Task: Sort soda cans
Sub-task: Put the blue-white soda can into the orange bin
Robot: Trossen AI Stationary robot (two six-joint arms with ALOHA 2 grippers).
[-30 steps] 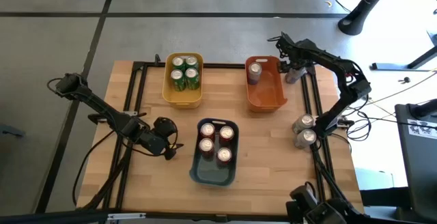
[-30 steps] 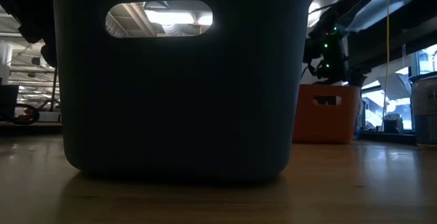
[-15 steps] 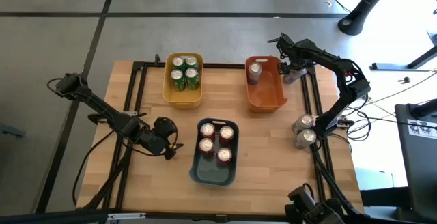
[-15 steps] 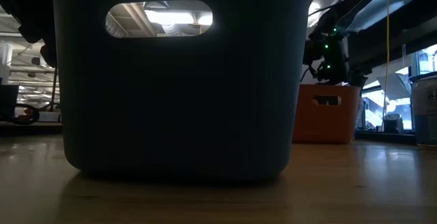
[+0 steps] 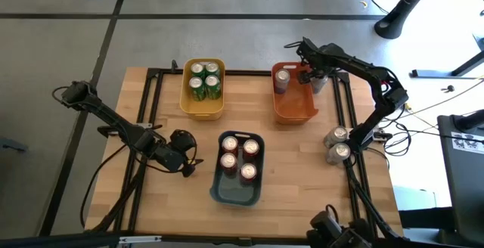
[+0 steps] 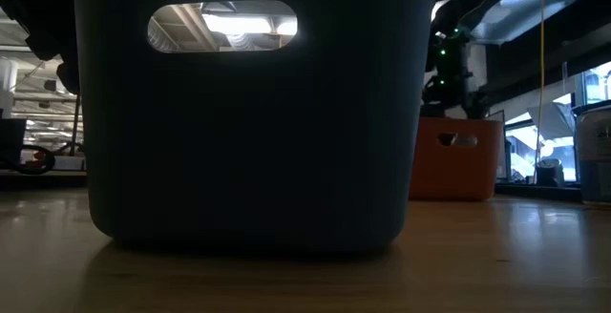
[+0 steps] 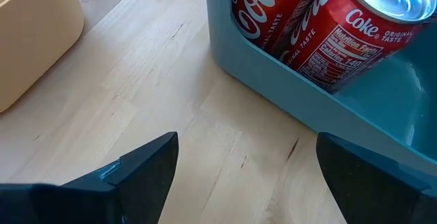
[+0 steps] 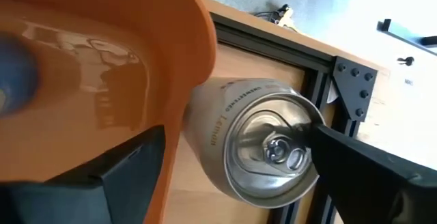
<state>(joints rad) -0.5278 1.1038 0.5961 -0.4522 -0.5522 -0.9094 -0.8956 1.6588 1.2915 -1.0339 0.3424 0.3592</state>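
Looking down on your wooden table, you have three bins: the blue bin nearest the front with four red cans, the yellow bin with four green cans, and the orange bin with one silver can standing in its far corner. Your right gripper is at the orange bin's far right rim, open at a silver can tilted against the bin's outer wall. Two more silver cans stand together at the right edge. Your left gripper rests beside the blue bin with fingers spread, grasping nothing.
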